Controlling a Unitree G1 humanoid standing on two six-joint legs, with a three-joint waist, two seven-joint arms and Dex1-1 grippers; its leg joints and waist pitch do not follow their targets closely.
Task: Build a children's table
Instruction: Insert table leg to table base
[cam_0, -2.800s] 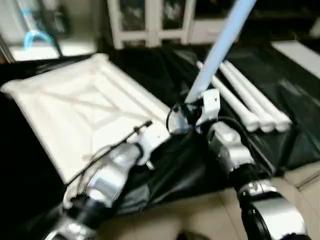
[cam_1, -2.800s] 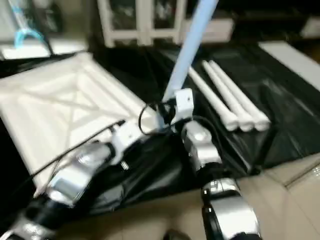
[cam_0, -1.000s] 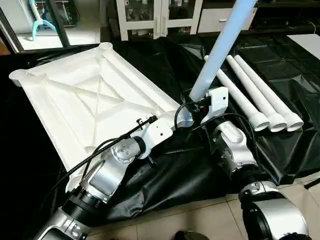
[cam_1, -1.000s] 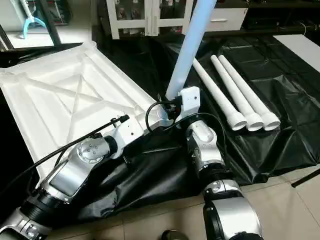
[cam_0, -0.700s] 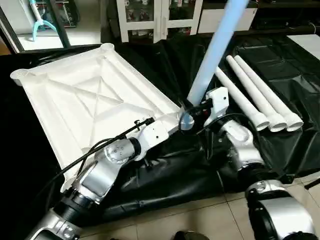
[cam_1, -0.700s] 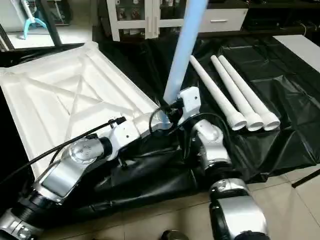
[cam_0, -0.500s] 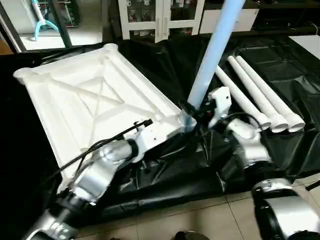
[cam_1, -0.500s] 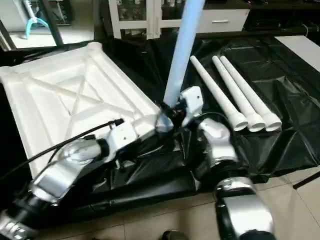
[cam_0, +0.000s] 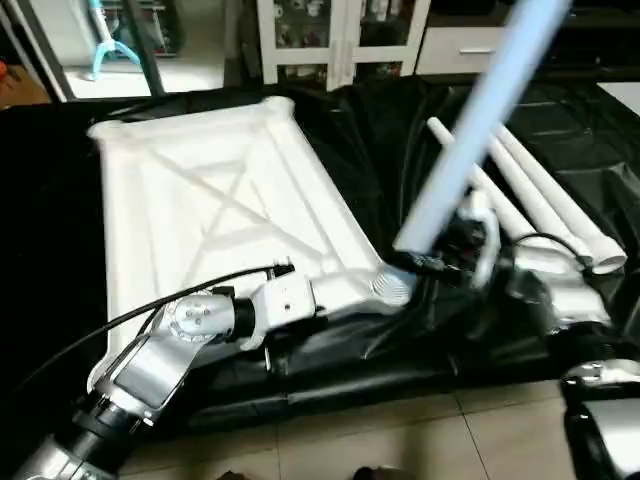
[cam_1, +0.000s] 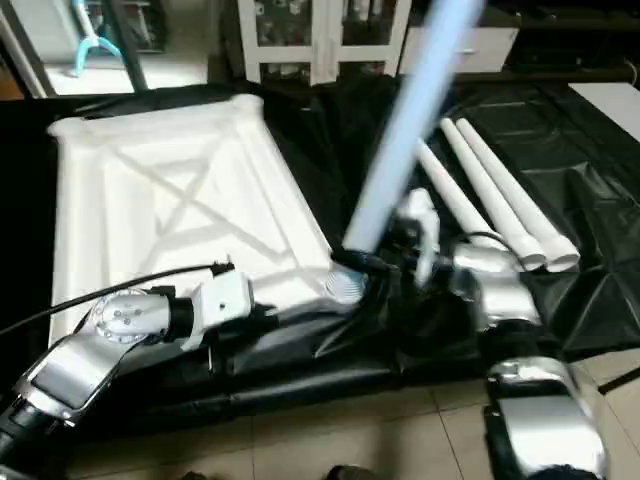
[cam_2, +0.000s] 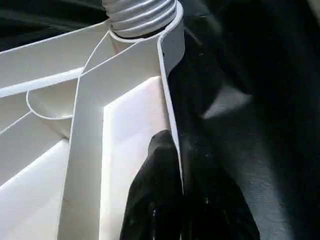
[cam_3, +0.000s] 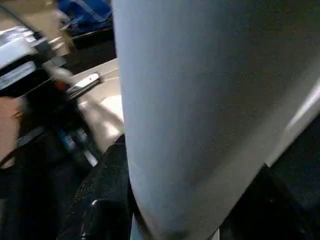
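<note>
Left wrist view: left gripper (cam_2: 172, 165) pinches tabletop (cam_0: 200, 220) edge; right gripper (cam_0: 440, 262) clamps leg (cam_0: 470, 130) at corner socket (cam_0: 392, 287).

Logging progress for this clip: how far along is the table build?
Early. The tabletop lies underside up, with no leg standing in a socket on its own. In hand: the right gripper holds one leg with its threaded end at the near corner socket; the left gripper clamps the rim. Left: three legs on the black sheet.
</note>
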